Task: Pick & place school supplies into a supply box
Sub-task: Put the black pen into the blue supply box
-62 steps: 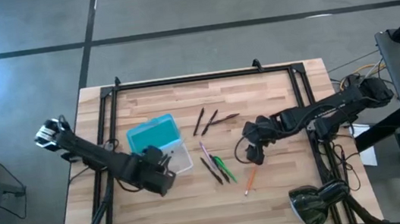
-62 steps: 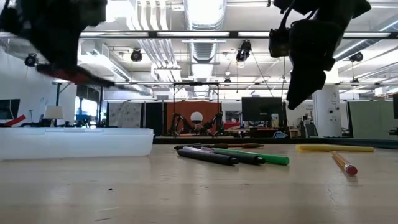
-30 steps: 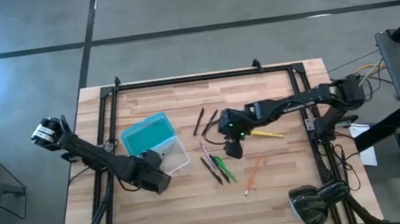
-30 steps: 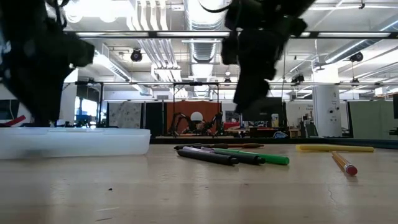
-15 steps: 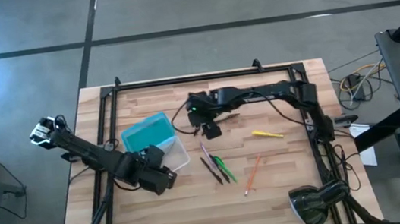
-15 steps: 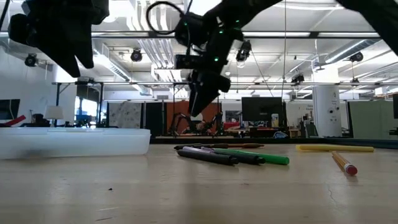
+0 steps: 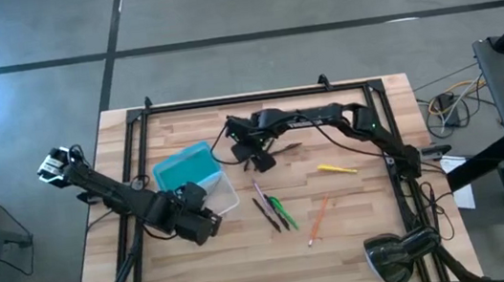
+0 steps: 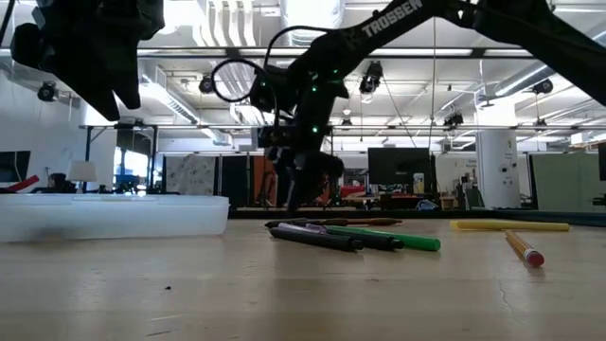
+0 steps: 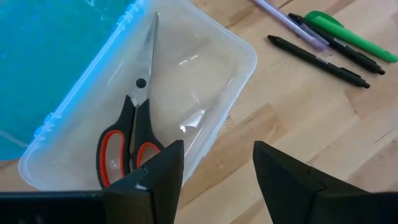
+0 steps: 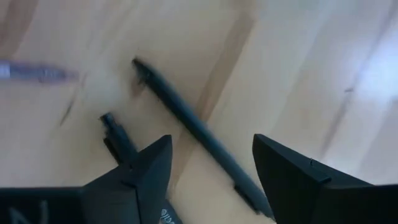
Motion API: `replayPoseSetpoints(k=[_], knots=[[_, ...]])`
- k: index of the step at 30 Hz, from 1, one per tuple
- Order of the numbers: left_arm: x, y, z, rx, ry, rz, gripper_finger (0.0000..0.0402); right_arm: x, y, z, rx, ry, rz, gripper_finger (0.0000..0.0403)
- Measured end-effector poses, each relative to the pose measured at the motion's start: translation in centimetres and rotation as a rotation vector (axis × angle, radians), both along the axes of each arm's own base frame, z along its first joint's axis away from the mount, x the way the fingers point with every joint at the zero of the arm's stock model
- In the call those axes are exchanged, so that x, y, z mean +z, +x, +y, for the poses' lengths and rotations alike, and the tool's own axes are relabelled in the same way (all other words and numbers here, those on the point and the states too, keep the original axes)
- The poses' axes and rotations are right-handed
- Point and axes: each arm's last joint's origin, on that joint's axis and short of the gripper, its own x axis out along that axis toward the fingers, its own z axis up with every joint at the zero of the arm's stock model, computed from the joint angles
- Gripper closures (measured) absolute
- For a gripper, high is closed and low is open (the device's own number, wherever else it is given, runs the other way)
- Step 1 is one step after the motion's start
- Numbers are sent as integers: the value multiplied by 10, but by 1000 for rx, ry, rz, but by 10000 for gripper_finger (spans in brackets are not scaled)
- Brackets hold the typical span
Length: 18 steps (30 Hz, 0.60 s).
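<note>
Supply box (image 7: 197, 179) lies at 9 o'clock on the table, lid swung back so the tray can receive items; scissors (image 9: 134, 127) already rest inside. Left gripper (image 9: 211, 171), fingers apart and empty, hangs beside the tray. Right gripper (image 10: 208, 165), fingers apart, straddles a dark pen (image 10: 193, 130) at 12 o'clock, positioned for pickup.

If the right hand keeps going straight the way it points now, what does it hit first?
Probably the dark pen lying slantwise between its open fingers, the right hand directly above it; then the wooden table. Depth is unclear.
</note>
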Motion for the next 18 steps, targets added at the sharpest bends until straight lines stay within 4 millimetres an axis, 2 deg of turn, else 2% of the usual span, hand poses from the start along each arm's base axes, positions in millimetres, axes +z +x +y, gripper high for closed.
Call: replayPoseSetpoints(k=[6, 18], knots=[[-1, 0, 1, -3, 20, 1, 225, -19, -6, 0, 44, -18, 29, 208], [0, 0, 2, 0, 63, -13, 225, -25, -9, -1, 3, -24, 33, 276]])
